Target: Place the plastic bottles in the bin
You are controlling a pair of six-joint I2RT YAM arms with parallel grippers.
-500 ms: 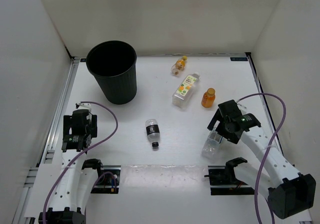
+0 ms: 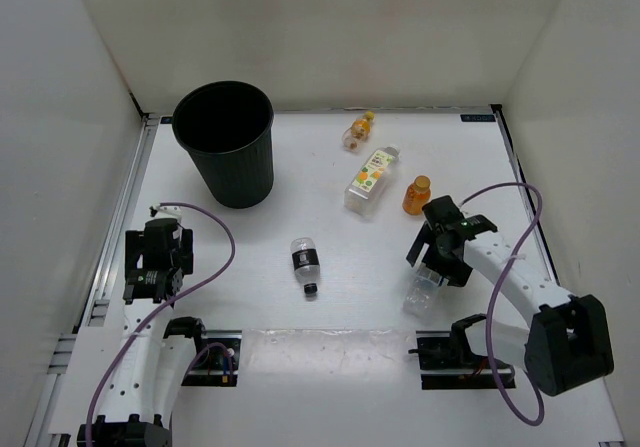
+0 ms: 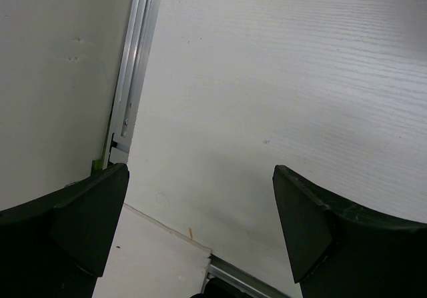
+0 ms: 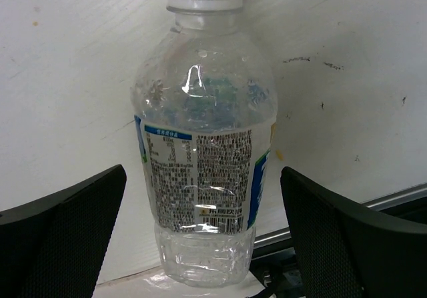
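Your right claw stands wide open over the clear bottle at near right, holding nothing. Lower it, close on the body, then carry it to the bin, far left.

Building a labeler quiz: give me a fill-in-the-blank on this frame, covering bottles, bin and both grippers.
The table holds ___ bottles. The fingers of the right gripper are ___, flanking the clear bottle. The left gripper has ___ between its fingers. The bin stands ___.
Missing: five; open; nothing; upright.
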